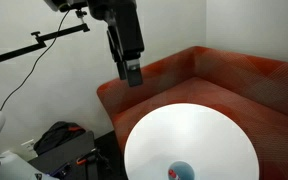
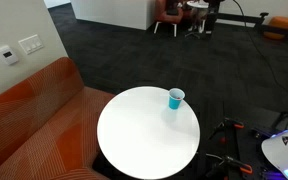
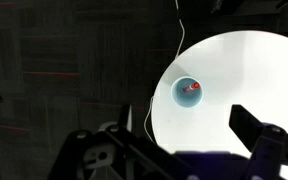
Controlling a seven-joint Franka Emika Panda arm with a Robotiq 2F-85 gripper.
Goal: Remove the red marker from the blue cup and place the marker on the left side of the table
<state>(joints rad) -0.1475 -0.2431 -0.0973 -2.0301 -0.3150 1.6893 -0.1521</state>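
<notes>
The gripper (image 1: 133, 74) hangs high in the air, well apart from everything on the large round white table (image 1: 199, 125). In the wrist view its two dark fingers sit wide apart at the bottom of the picture with nothing between them, so the gripper (image 3: 179, 135) is open and empty.

The small round light-blue cup (image 3: 189, 92) stands upright near the table's edge, far from the red-orange sofa (image 2: 34, 110). The same cup (image 2: 175, 97) shows in both exterior views. Inside it sits the short thin red marker (image 3: 195, 86), not yet removed. From above it appears as a short red stick slanting across the cup's opening, so I judge that its long axis is strongly tilted, leaning on the cup wall. The exact tilt is hard to read.

The relation that matters is this: the cup lies below the gripper and ahead of it — in the wrist view it sits beyond the gap between the fingers, roughly in line with it. The coming move looks like a long descent with a small forward shift.

The tabletop looks smooth, plain and matte, and the cup looks like smooth plastic. The marker is slim and probably slick — a narrow target that calls for careful centring.
</notes>
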